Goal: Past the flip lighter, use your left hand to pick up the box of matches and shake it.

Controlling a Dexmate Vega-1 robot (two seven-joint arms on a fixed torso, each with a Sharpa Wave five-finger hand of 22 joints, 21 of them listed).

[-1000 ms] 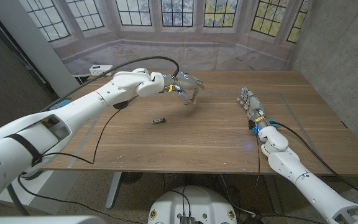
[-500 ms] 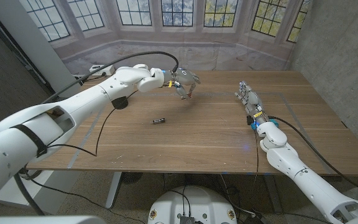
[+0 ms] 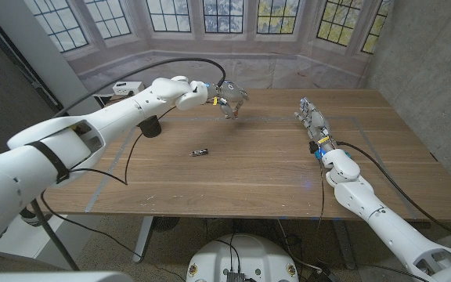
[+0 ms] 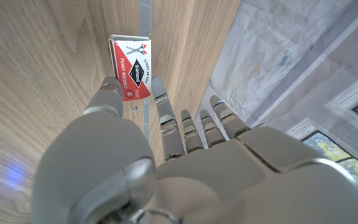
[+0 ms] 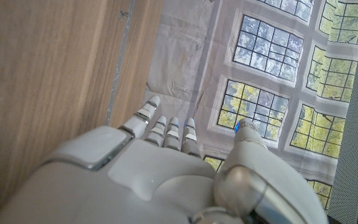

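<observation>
The left hand (image 4: 160, 149) pinches the box of matches (image 4: 130, 76) between thumb and a fingertip, its other fingers spread beside it, so any shake is best kept short and brisk from the wrist with the pinch firm, since so narrow a hold could let the box twist out. The box hangs lifted off the wooden table (image 3: 249, 168), past the flip lighter (image 3: 200, 152), with the left arm stretched long. Well right of the lighter, the right hand (image 3: 313, 124) holds nothing, fingers extended.
</observation>
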